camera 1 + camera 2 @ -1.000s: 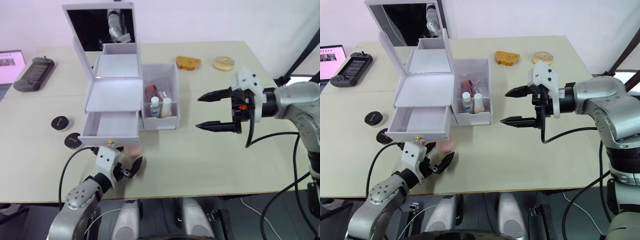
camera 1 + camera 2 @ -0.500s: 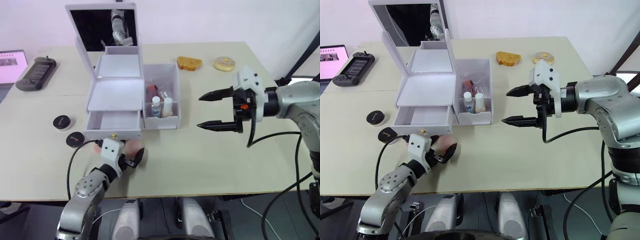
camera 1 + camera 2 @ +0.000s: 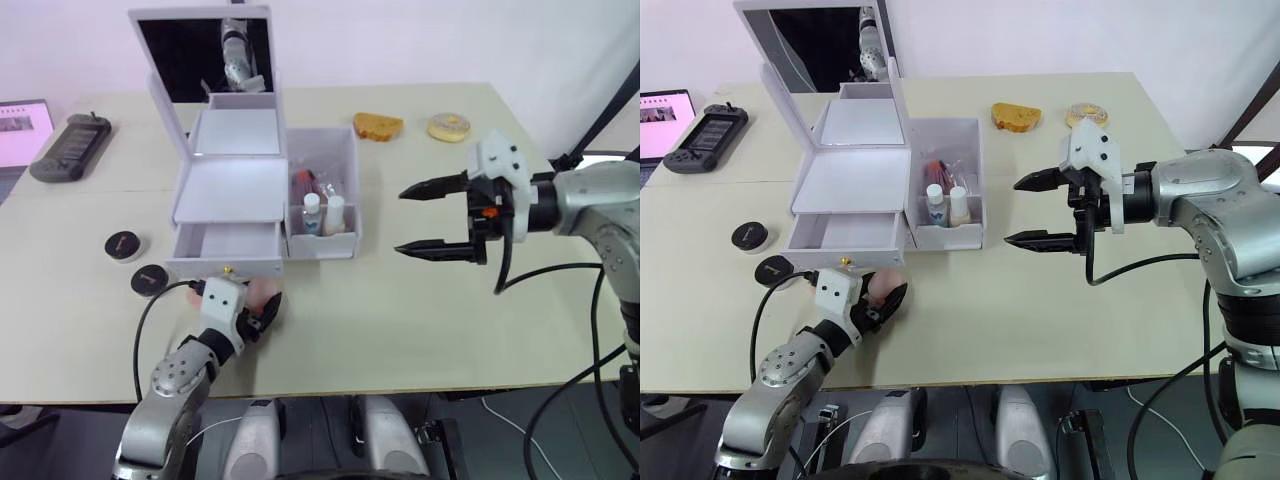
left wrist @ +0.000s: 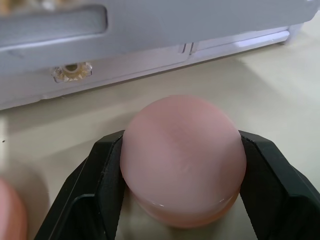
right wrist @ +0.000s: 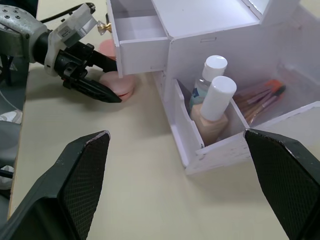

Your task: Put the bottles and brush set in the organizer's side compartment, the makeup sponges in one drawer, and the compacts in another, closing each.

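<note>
left claw (image 4: pixel 182 172) grips a pink makeup sponge (image 4: pixel 183 156) just before the open drawer's (image 3: pixel 226 250) front edge; right claw (image 3: pixel 432 215) gapes empty.

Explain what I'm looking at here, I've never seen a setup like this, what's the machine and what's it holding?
It is a humanoid robot at a table. Two pictures come from cameras in its head; the other two sit on its wrists, looking along each tool's two black fingers. On the table stands a white organizer with an upper drawer open and bottles and brushes in its side compartment. The left tool is shut on a pink makeup sponge just in front of the drawer. The right tool hovers open. Two black compacts lie nearby.
</note>
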